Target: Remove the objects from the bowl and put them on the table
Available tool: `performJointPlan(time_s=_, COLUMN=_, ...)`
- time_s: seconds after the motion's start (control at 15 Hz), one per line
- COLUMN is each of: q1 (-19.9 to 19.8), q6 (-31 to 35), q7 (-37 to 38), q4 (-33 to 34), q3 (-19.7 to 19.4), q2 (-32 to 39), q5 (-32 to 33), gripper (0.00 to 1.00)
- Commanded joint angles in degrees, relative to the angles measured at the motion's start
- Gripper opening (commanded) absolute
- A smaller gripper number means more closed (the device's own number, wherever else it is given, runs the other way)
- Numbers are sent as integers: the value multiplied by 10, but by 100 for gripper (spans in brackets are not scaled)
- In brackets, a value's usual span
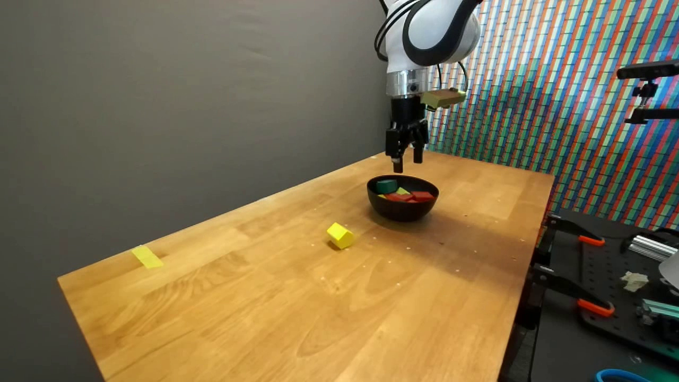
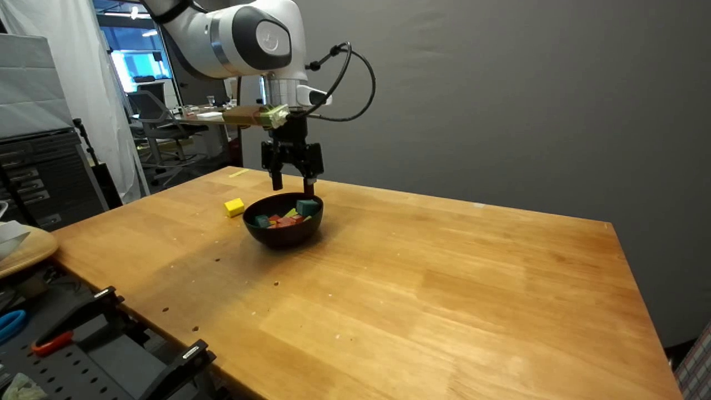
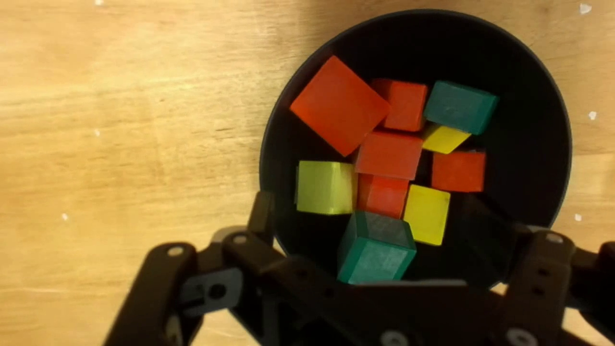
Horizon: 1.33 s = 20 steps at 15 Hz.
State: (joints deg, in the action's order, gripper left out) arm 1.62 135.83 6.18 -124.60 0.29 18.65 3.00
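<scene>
I count one piece out so far: a yellow block (image 1: 340, 236) sits on the table (image 1: 297, 318), at eight o'clock from the bowl (image 1: 401, 212) in an exterior view. Most of the job is left, I'd say. In the wrist view, with the bowl's rim as my dial, a big red block (image 3: 340, 106) lies at ten, a green block (image 3: 459, 106) between one and two, another green block (image 3: 377, 254) at seven and a second yellow block (image 3: 325, 187) at eight, with smaller red blocks (image 3: 390, 154) and more yellow blocks (image 3: 427, 215) crowded toward the middle; I make it about ten to lift out. My jaws stand spread apart over the bowl and grip nothing, so I judge the next pick not yet begun; the green one at seven looks handiest.
</scene>
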Motion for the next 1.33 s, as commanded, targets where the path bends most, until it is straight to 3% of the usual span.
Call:
performJointPlan(time_s=0.0, q1=-4, q6=20, q7=1, q4=24, q3=8, q2=37, q5=-47, gripper=100)
performJointPlan(time_s=0.27, q1=6, q6=43, q7=18, q4=48, q3=-1, q2=75, q5=-44, gripper=99)
performJointPlan(time_s=0.4, q1=9, q6=49, q7=26, q4=64, q3=-5, q2=95, q5=-37, gripper=91)
performJointPlan(time_s=0.53, q1=6, q6=48, q7=25, q4=82, q3=-3, q2=113, q5=-45, gripper=67)
performJointPlan(time_s=0.6, q1=7, q6=48, q7=27, q4=89, q3=-3, q2=118, q5=-45, gripper=66)
performJointPlan(time_s=1.0, q1=15, q6=50, q7=34, q4=83, q3=-10, q2=103, q5=-31, gripper=18)
performJointPlan(time_s=1.27, q1=15, q6=109, q7=47, q4=-11, q3=-34, q2=2, q5=-9, gripper=17)
